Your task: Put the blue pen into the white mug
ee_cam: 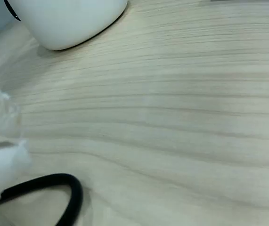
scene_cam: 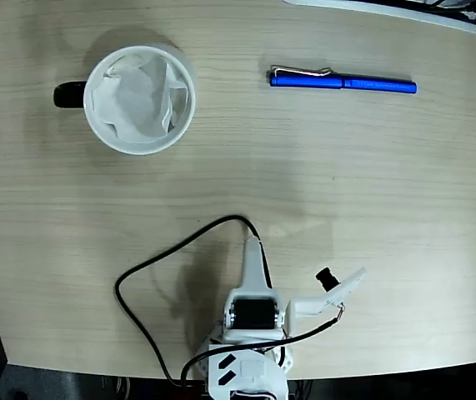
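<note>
The blue pen [scene_cam: 342,81] lies flat near the far right of the wooden table, its silver clip end pointing left toward the white mug [scene_cam: 139,100]. The mug stands upright at the far left, black handle on its left side, crumpled white paper inside. My white gripper [scene_cam: 253,248] rests low at the near middle of the table, folded back over the arm's base, its jaws together with nothing in them, far from both objects. The wrist view shows the mug's wall [ee_cam: 68,21] at top left and a blurred white finger [ee_cam: 0,162] at the left edge; the pen is out of that view.
A black cable [scene_cam: 158,267] loops over the table left of the arm and shows in the wrist view [ee_cam: 54,183] too. A white and dark object [scene_cam: 421,8] lies along the far right edge. Bare wood [scene_cam: 246,167] separates the gripper from the mug and pen.
</note>
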